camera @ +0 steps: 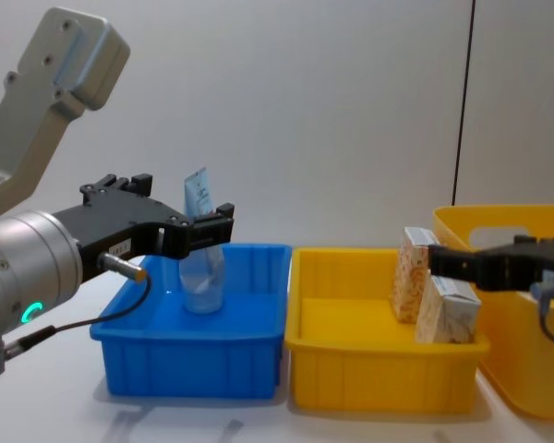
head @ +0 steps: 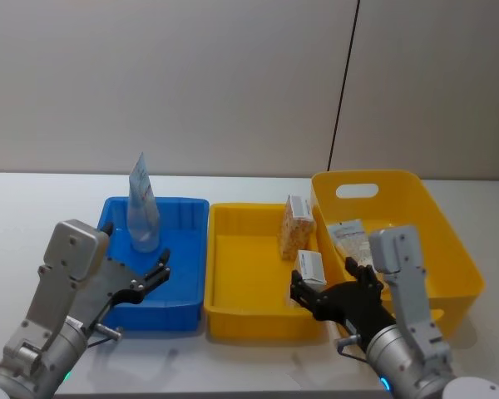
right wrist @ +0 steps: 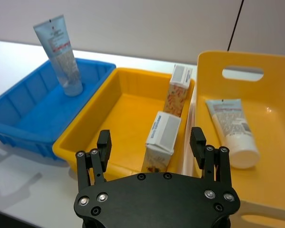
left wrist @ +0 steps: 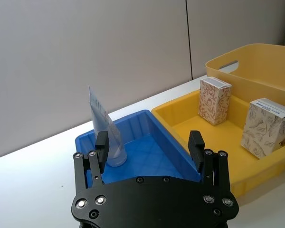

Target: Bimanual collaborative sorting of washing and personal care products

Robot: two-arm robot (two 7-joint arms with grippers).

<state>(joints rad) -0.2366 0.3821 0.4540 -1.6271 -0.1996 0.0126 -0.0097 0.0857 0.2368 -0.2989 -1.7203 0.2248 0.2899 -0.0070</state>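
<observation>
A pale blue-and-white tube (head: pixel 141 208) stands cap-down in the blue bin (head: pixel 181 309), also seen in the left wrist view (left wrist: pixel 106 133). Two speckled cartons stand upright in the shallow yellow tray (head: pixel 241 320): one farther back (head: pixel 297 226), one nearer (head: pixel 310 268). A second tube (head: pixel 349 235) lies flat in the deep yellow basket (head: pixel 453 249). My left gripper (head: pixel 156 270) hovers open over the blue bin's near side, short of the tube. My right gripper (head: pixel 333 289) hangs open just in front of the nearer carton (right wrist: pixel 164 137), holding nothing.
The three containers sit side by side on a white table (head: pixel 33 208), blue on the left, tray in the middle, basket on the right. A grey wall stands behind. Bare tabletop lies left of the blue bin and along the front edge.
</observation>
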